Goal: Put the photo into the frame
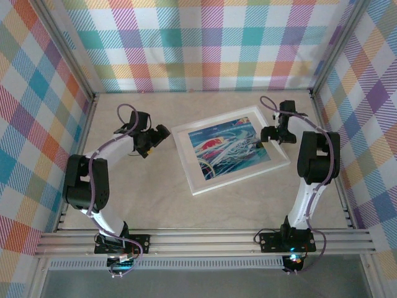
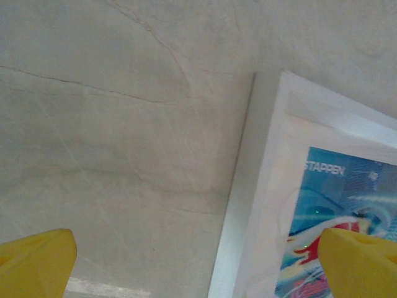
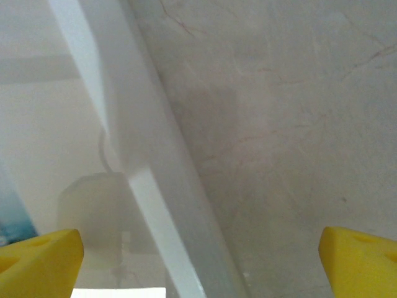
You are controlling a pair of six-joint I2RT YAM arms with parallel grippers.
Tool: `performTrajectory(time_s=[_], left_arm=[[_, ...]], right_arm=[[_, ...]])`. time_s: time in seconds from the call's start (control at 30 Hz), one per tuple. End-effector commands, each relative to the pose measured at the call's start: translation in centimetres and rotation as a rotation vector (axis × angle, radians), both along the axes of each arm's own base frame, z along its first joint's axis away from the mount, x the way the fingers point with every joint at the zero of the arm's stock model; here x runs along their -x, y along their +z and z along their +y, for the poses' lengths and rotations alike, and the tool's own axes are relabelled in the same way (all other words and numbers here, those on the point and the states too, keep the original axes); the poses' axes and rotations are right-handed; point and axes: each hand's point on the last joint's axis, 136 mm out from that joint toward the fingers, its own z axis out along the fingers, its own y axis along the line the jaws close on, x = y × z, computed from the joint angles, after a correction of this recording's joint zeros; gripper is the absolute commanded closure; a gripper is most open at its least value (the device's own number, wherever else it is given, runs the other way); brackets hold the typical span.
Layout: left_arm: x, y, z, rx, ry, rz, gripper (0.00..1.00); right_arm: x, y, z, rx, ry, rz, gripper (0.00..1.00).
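A: Desk [image 1: 155, 205] carries the frame [image 1: 214, 184], flat and skewed, at centre of the top view. Photo [image 1: 229, 149] lies inside its border, seemingly seated.
B: Pincers?
A: Left pincer [image 1: 156, 138] is by the frame's left edge, right pincer [image 1: 273, 135] over its right edge. Both gape, empty, elbows bent inward, likely to nudge.

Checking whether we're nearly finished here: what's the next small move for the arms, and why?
Probably lift both away: the photo already seems to lie inside the frame, and the left gripper and right gripper hang open at its edges, holding nothing.
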Motion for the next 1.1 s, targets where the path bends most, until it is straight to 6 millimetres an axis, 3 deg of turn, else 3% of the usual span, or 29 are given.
performTrajectory(time_s=[0.0,0.17,0.23,0.4,0.6,0.87,1.07], left_arm=[[-0.6,0.2,0.6,-0.023,0.006,0.014,0.0],[-0.6,-0.1,0.5,-0.021,-0.002,0.017,0.0],[-0.6,0.0,0.8,-0.026,0.007,0.01,0.0],[-0.8,0.6,1.5,-0.029,0.036,-0.026,0.0],[-0.1,0.5,3.5,-0.025,0.092,-0.034,0.0],[-0.2,1.2,4.6,0.003,0.12,-0.075,0.0],[0.7,2.1,6.1,-0.024,0.132,-0.095,0.0]], right_arm=[[0.5,0.0,-1.3,0.055,0.046,0.046,0.05],[1.0,-0.8,-1.4,0.053,0.057,0.085,0.15],[1.0,-0.7,-0.9,0.02,0.059,0.086,0.26],[1.2,0.4,2.1,-0.165,0.028,0.07,0.56],[2.5,0.8,5.9,-0.336,0.019,0.085,0.73],[4.5,0.5,8.8,-0.323,-0.052,0.126,0.8],[4.9,1.3,9.4,-0.332,-0.052,0.106,0.78]])
